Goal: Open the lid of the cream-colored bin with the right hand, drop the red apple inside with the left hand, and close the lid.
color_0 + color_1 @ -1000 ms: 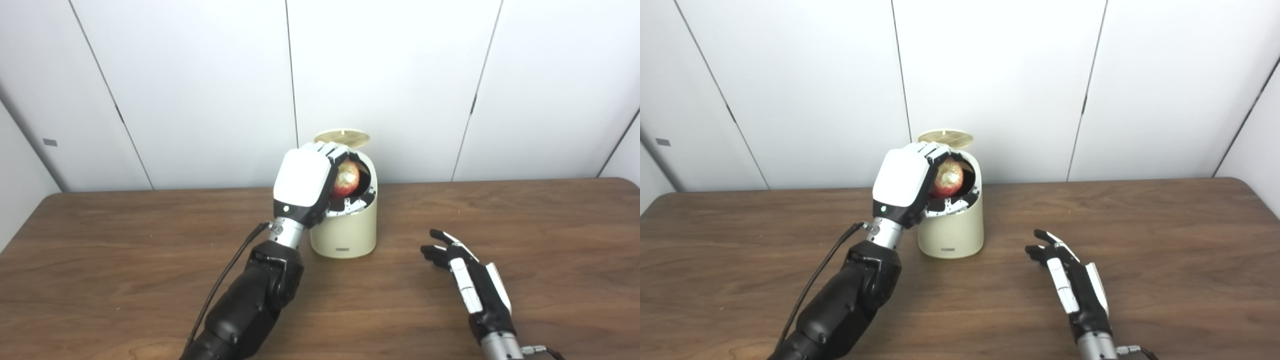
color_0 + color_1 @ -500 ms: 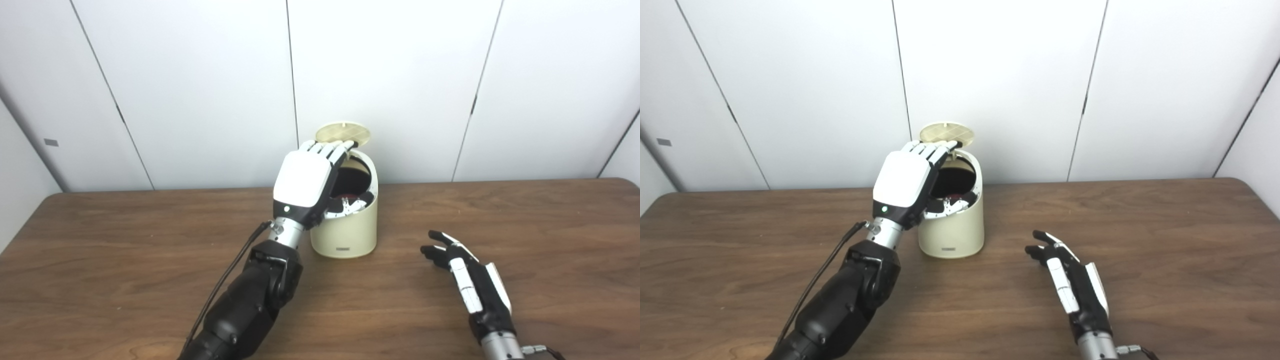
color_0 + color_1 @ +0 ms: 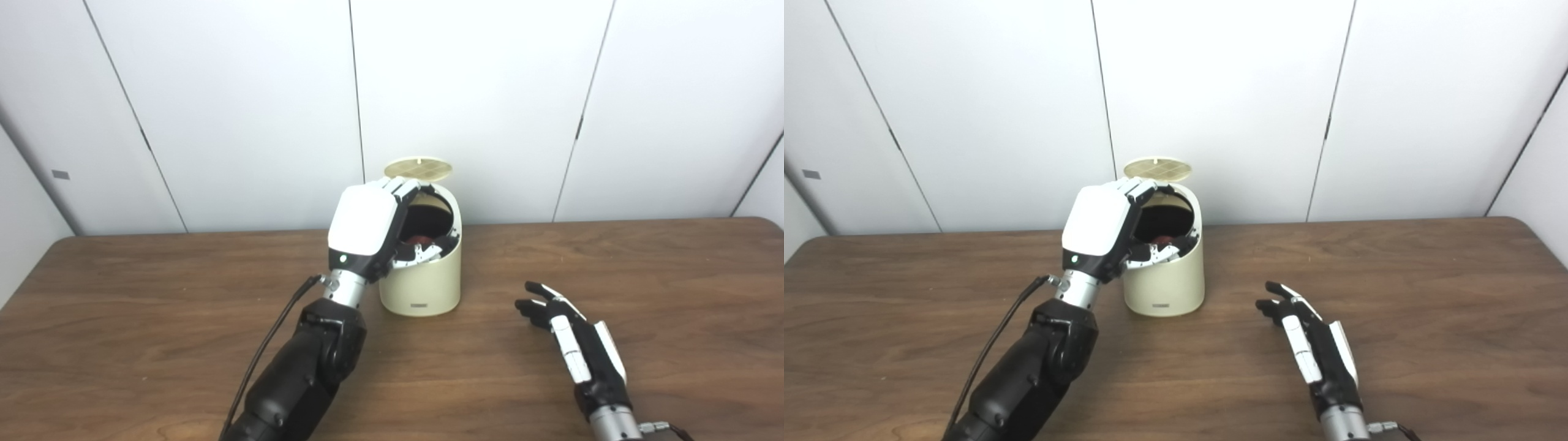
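The lid (image 3: 419, 168) stood open at the far edge of the cream-colored bin (image 3: 422, 285). The red apple (image 3: 419, 238) lay inside. The left hand (image 3: 365, 226), fingers half curled and empty, hung at the bin's left rim. The right hand (image 3: 579, 349) hung open above the table (image 3: 122, 343), near and right of the bin, well apart from the lid.

One bin (image 3: 422, 282) stands on one table (image 3: 153, 318), at 12 o'clock from table centre. One lid (image 3: 419, 167) stands up at the bin's 12 o'clock rim. One apple (image 3: 1165, 237) shows as a red patch inside the bin. Two hands: the left hand (image 3: 362, 229) at the bin's 9 o'clock, the right hand (image 3: 572, 343) at its 4 o'clock.
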`<control>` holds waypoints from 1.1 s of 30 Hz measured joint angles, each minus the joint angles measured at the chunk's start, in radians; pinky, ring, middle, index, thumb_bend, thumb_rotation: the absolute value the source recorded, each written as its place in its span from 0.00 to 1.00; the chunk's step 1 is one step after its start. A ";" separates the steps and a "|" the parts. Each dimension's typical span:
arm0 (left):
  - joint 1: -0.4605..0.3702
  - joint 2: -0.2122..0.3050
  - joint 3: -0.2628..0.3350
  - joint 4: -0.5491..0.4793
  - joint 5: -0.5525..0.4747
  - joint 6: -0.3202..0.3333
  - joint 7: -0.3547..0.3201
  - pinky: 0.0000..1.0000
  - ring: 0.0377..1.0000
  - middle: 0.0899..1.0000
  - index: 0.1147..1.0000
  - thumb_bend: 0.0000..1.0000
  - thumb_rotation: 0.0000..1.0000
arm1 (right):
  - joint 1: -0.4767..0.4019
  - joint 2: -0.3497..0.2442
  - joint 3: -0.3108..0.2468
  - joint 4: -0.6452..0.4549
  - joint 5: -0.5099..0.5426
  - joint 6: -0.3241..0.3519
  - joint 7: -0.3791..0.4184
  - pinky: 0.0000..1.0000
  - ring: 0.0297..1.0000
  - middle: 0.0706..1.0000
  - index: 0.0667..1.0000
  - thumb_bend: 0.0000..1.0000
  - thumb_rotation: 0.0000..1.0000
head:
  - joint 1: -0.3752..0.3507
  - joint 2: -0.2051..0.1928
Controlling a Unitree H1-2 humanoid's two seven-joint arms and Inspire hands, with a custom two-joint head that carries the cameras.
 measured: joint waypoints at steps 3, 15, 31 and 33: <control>0.024 0.008 0.033 -0.025 -0.060 -0.072 0.010 0.51 0.56 0.49 0.45 0.52 0.03 | 0.000 0.000 -0.001 0.000 0.009 0.000 0.001 0.81 0.74 0.71 0.81 0.45 1.00 | 0.002 -0.002; 0.093 0.036 0.175 -0.174 -0.233 -0.212 0.000 0.39 0.45 0.40 0.45 0.51 0.00 | -0.002 -0.004 -0.009 0.003 0.031 -0.001 0.006 0.79 0.74 0.71 0.81 0.48 1.00 | 0.006 0.000; 0.420 0.061 0.420 -0.416 -0.752 0.006 -0.358 0.74 0.78 0.82 0.87 0.53 0.59 | -0.089 -0.045 -0.013 0.001 0.016 -0.003 0.034 0.85 0.92 0.92 0.89 0.49 1.00 | 0.005 0.009; 0.445 0.061 0.443 -0.430 -0.815 0.046 -0.399 0.78 0.81 0.86 0.90 0.52 0.66 | -0.135 -0.066 -0.018 0.004 0.008 -0.004 0.034 0.86 0.92 0.92 0.88 0.54 1.00 | 0.003 0.009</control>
